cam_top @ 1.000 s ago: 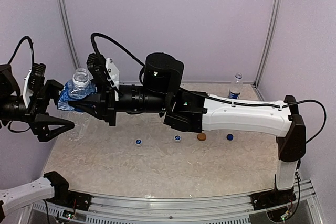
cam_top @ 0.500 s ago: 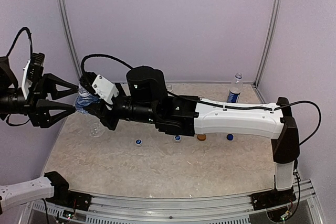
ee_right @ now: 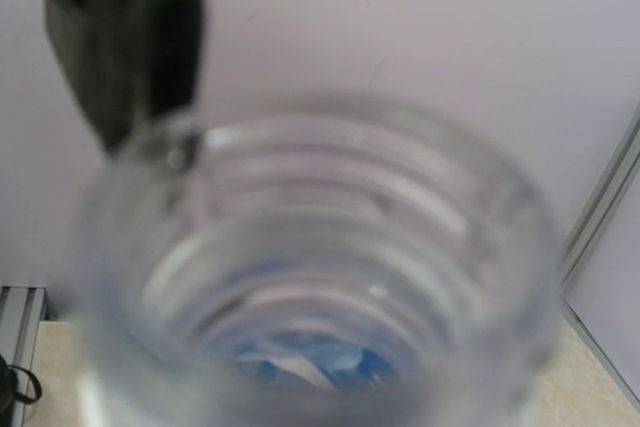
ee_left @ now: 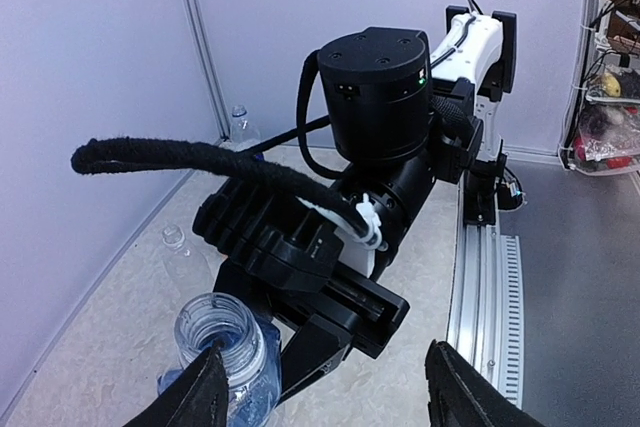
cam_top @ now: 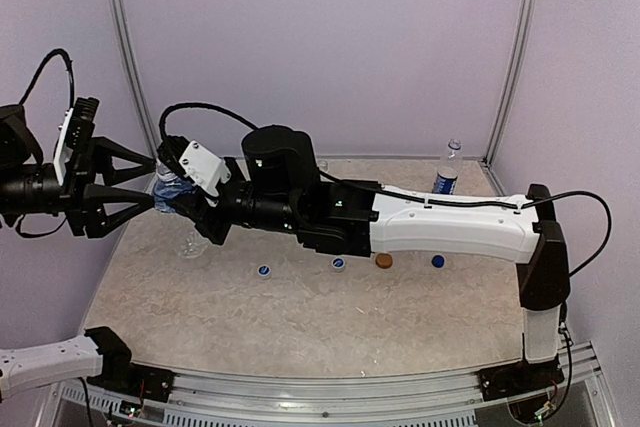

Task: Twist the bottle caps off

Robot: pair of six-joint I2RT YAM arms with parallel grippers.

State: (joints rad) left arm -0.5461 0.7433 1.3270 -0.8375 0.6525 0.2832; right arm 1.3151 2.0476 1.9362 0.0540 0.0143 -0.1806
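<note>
Left wrist: bottle (ee_left: 222, 345) lower left, mouth open, clear ribbed neck, blue label, contents unclear; right gripper (cam_top: 178, 202) clamps it, left gripper (cam_top: 148, 187) wide.

No lettering can be read; the blue label (cam_top: 445, 184) on the far bottle (cam_top: 451, 158) is too small.

Right gripper (cam_top: 176, 199) grips bottle (cam_top: 166, 187) at left; left gripper (cam_top: 150, 182) stands open just beside it. Four caps (cam_top: 339, 264) lie near centre.

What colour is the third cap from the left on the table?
Orange-brown cap; the top external view shows it best.
</note>
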